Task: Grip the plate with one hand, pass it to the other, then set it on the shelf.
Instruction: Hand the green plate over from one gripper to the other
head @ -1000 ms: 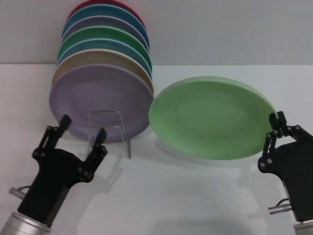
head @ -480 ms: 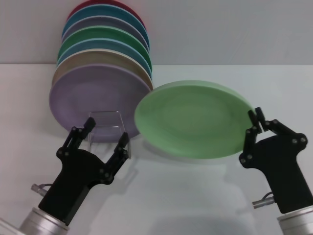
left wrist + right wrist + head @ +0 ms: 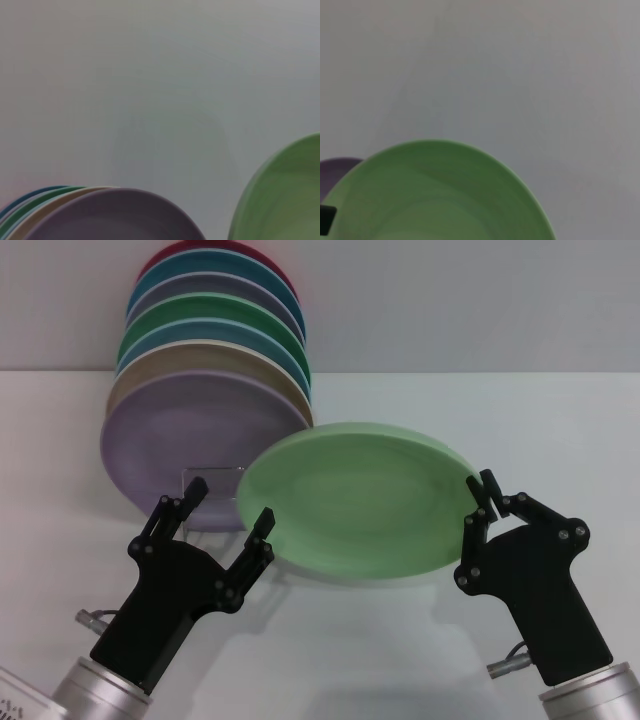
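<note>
The hand-over is in progress: the right gripper [image 3: 484,502], jaws pinched on the plate [image 3: 355,500] rim at 3 o'clock, holds it above the desk [image 3: 400,640], and the left gripper [image 3: 228,510], jaws spread empty at 9 o'clock, must next close on the near rim.

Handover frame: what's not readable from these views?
- Shelf: head view, mostly hidden behind the left gripper and the plate; its base can't be seen.
- Left wrist view: own fingers out of frame; plate cut off by the edge.
- Right wrist view: right gripper contact with the rim not shown.
- Stacked plates: lower edges hidden.
</note>
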